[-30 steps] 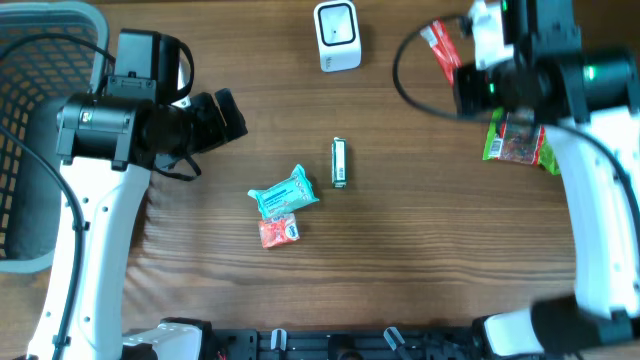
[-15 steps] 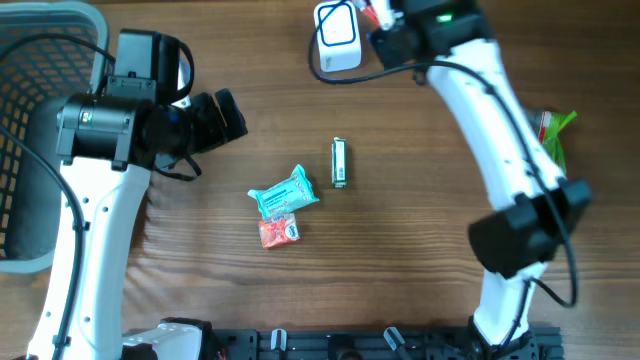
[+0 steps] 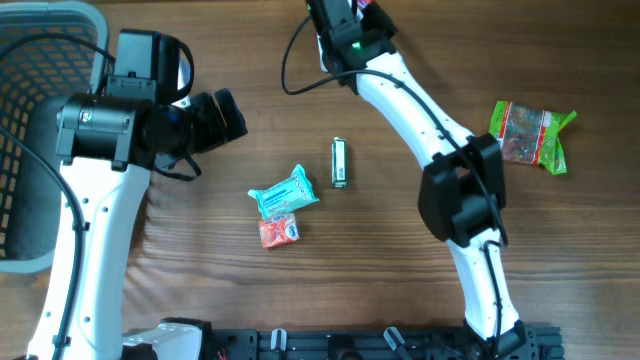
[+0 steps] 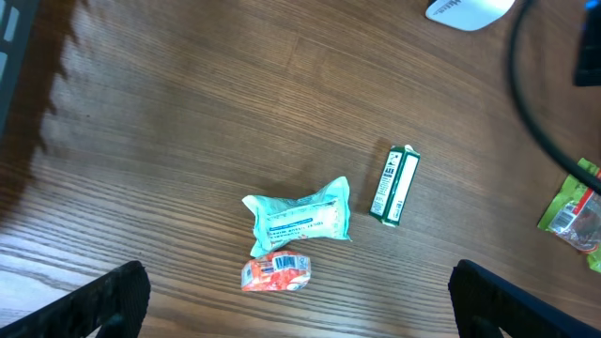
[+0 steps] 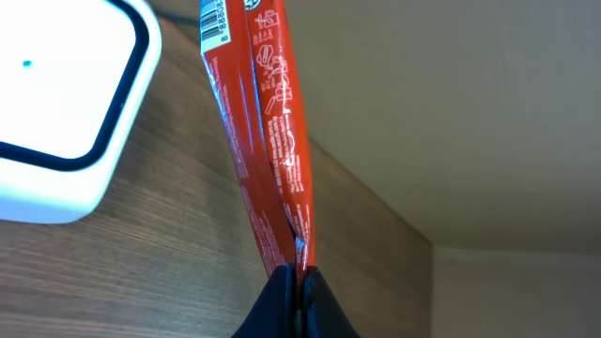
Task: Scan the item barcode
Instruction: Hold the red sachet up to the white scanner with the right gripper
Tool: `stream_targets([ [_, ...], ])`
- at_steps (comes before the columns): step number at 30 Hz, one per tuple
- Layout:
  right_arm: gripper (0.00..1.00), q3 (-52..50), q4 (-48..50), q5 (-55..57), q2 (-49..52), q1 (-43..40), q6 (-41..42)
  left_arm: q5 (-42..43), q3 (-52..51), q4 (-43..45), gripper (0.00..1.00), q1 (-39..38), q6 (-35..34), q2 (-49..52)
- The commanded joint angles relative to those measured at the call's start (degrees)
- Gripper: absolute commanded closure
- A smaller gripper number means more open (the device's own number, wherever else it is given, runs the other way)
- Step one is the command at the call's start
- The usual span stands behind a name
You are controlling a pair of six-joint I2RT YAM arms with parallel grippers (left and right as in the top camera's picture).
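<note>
Red packet (image 5: pixel 268 141): a long, narrow foil or film sachet, judged light, soft and slippery; it will flex and twist if swung, so any turn toward the reader should be slow. It is held at 12 o'clock above the table, near the far edge; in the right wrist view it runs from the jaws toward 12 o'clock, with the scanner (image 5: pixel 56 113) at its 10 o'clock, close beside it.

Grip: the right gripper (image 5: pixel 296 291) is fully closed, pinching the crimped end seam of the packet; the seam is the proper hold, being flat and firmer than the body, and it leaves the printed faces uncovered. Squeezing the body would likely crush the contents.

Left gripper (image 4: pixel 300 300): jaws spread wide, holding nothing, hanging over the table at 9 o'clock.

Markings: the barcode (image 5: pixel 218 23) lies at the packet's far end, nearest the scanner; its digits are too small to read. White pictograms and fine print run along the red face; none is legible. No brand can be made out.

Other stock, untouched: teal packet (image 3: pixel 284 192) and green box (image 3: pixel 339 162) at centre; green bag (image 3: pixel 527 133) at 3 o'clock; their print is unreadable.
</note>
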Motion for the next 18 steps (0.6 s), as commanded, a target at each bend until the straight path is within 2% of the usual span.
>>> stream_targets([
  [1,0.96,0.90,0.63,4.00,3.37,0.92,-1.33,-0.55,0.33,-0.02,0.00,0.37,-0.04,0.02],
  [8,0.96,0.85,0.31,-1.70,5.60,2.45,-1.46,-0.57,0.33,-0.02,0.00,0.37,-0.04,0.02],
  [18,0.96,0.85,-2.95,-2.73,5.68,2.43,-1.16,-0.55,0.33,-0.02,0.00,0.37,-0.04,0.02],
])
